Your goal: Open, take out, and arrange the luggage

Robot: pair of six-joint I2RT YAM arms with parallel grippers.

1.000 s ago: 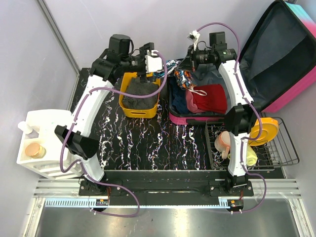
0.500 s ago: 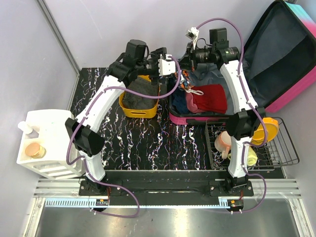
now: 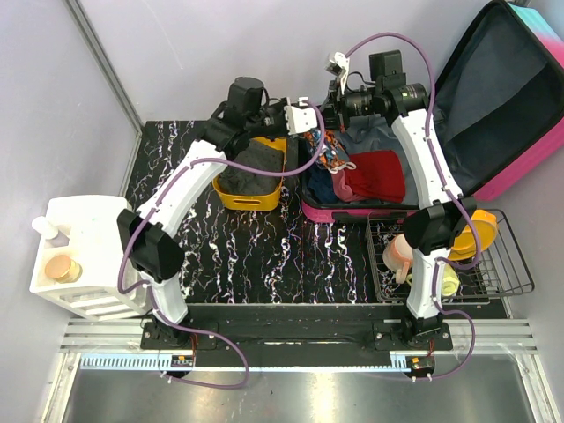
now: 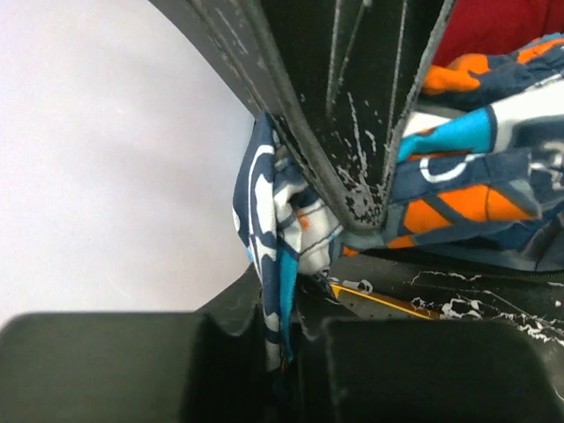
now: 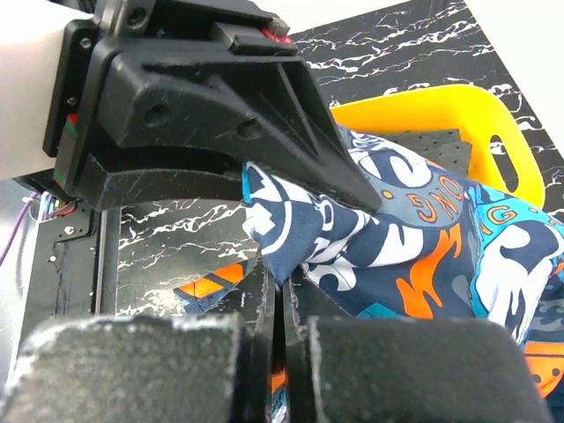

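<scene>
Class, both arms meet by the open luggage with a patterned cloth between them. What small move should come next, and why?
Probably the right gripper should open. It and the left gripper are both clamped on the same patterned cloth beside the open luggage. Letting go would likely free the left arm to carry the cloth over to the orange bin next to it.

open luggage (image 3: 493, 97) stands at the back right, its lid propped up, with a red cloth (image 3: 377, 172) and a blue cloth (image 3: 324, 187) in its lower half. left gripper (image 3: 313, 128) and right gripper (image 3: 336, 122) meet over its left rim at a patterned cloth (image 3: 329, 154). a yellow bin (image 3: 251, 198) holding a grey cloth (image 3: 251, 172) sits just left of it. a wire rack (image 3: 507, 269) lies at the near right.
</scene>
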